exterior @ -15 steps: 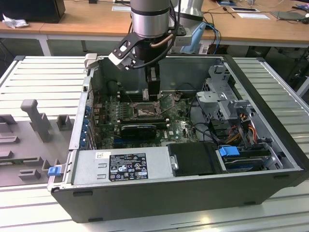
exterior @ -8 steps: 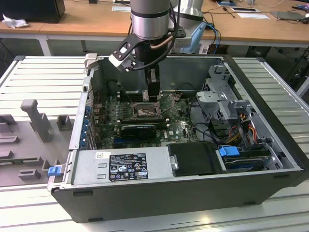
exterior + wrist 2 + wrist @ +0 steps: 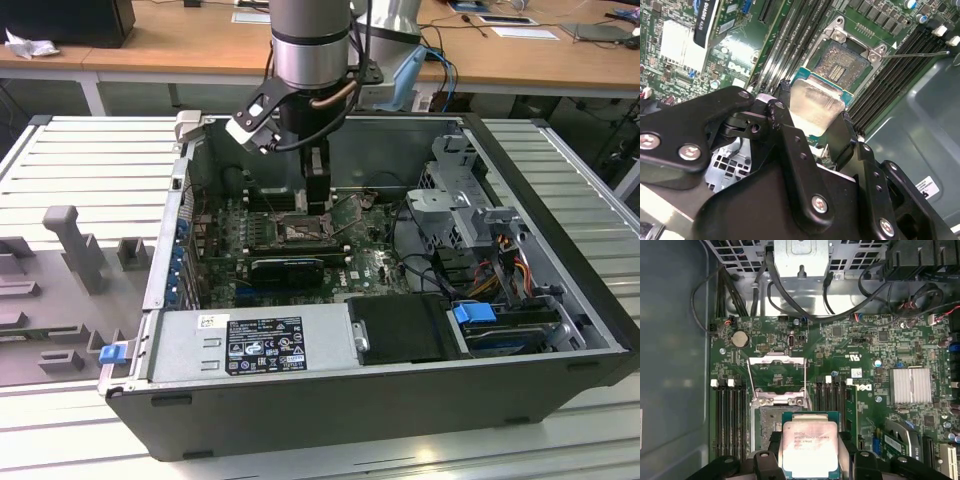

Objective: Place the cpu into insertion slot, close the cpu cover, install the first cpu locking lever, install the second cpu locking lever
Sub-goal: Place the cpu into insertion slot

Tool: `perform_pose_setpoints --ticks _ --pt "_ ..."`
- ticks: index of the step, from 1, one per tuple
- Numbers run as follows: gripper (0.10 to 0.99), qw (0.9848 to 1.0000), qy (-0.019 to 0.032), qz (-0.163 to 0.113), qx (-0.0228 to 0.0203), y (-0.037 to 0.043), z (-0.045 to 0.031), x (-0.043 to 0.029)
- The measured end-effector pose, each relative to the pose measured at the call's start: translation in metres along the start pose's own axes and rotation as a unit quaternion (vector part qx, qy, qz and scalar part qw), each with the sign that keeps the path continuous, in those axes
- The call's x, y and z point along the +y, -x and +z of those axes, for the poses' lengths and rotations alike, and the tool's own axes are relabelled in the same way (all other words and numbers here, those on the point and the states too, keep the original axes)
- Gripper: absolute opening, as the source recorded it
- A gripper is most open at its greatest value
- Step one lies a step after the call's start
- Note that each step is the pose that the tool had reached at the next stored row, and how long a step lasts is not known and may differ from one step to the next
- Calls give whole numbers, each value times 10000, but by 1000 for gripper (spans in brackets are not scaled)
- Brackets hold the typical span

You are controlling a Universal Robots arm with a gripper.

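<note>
the fingers [image 3: 785, 112] are pinching the cpu [image 3: 815, 107] by two opposite edges over the board [image 3: 850, 340], close by the bare slot [image 3: 840, 62] with the cover [image 3: 775, 360] flipped open, and if it goes down skewed or tilted i'd expect bent contacts.

Seeing the cpu [image 3: 810, 447], a small square chip with a silvery face and green edge, hanging flat just beside the insertion slot [image 3: 766, 432], not seated. Finding the slot's dull golden-grey contact field lying bare and the cpu cover [image 3: 776, 374], a thin metal frame, resting swung open at its hinge.
</note>
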State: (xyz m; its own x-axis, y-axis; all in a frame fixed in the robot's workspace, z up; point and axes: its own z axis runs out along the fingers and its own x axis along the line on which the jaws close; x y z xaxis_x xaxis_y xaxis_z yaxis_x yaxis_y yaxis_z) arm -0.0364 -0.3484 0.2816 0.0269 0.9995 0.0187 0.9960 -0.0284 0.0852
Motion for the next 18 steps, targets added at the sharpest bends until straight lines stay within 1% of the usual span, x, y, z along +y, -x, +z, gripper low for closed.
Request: perform_pose_setpoints --ticks 2,7,10,15,16,18 --pt "529 10000 0 0 0 -26 26 -3" --pt "529 10000 0 -1 0 -107 138 -15" --pt "529 10000 -1 -52 5 -130 210 -23" --pt "529 10000 -4 -73 5 -153 263 -31" --pt "529 10000 -3 -87 7 -167 301 -38" --pt "529 10000 -4 -86 7 -172 345 -51"
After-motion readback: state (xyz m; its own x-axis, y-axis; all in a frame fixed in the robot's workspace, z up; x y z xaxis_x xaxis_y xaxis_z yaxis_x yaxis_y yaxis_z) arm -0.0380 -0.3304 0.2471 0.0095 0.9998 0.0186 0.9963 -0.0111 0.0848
